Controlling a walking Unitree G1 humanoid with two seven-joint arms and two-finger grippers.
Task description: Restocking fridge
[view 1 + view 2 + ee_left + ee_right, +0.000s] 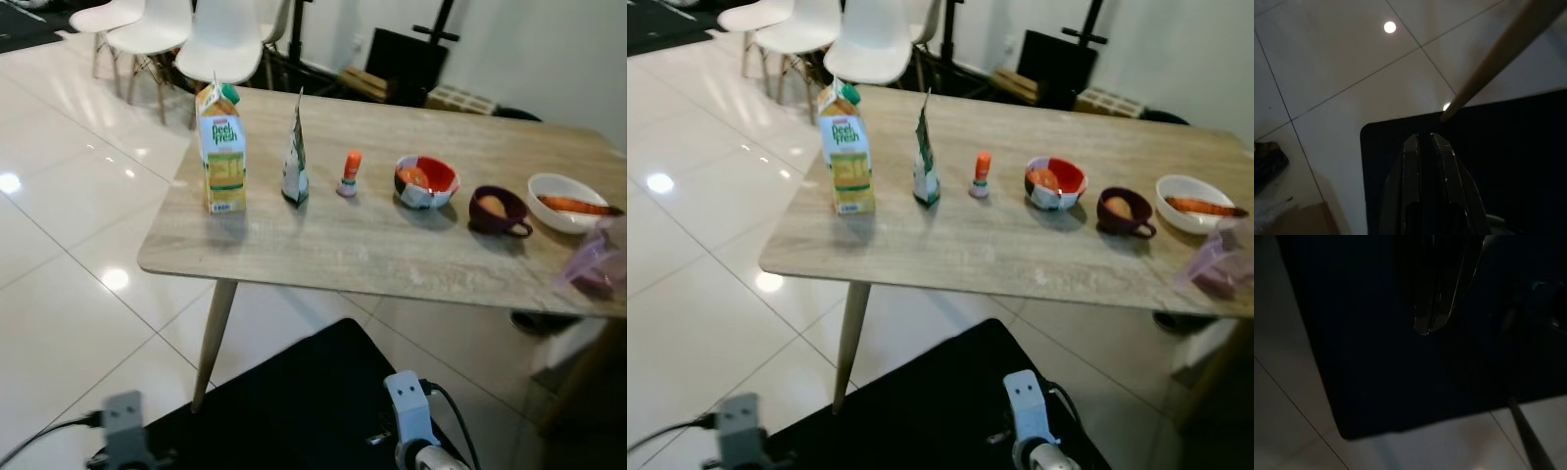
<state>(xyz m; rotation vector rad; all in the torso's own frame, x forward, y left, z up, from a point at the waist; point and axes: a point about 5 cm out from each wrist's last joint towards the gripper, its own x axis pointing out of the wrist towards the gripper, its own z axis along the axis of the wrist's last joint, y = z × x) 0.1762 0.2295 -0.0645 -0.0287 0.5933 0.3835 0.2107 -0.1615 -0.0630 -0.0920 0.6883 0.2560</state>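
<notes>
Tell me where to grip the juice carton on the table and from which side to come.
Grip the juice carton across its flat side walls at mid-height, coming in level from the near table edge. It stands upright near that corner, with open space around it; the sloped top and cap look a poorer hold.

Pale wood-grain table [392,250] with a matt top on slanted wooden legs; glossy white floor tiles [59,255] mirroring ceiling lights; printed paper juice carton [221,149] — beside a green-and-white pouch; smooth white plastic chairs [220,39] behind.
</notes>
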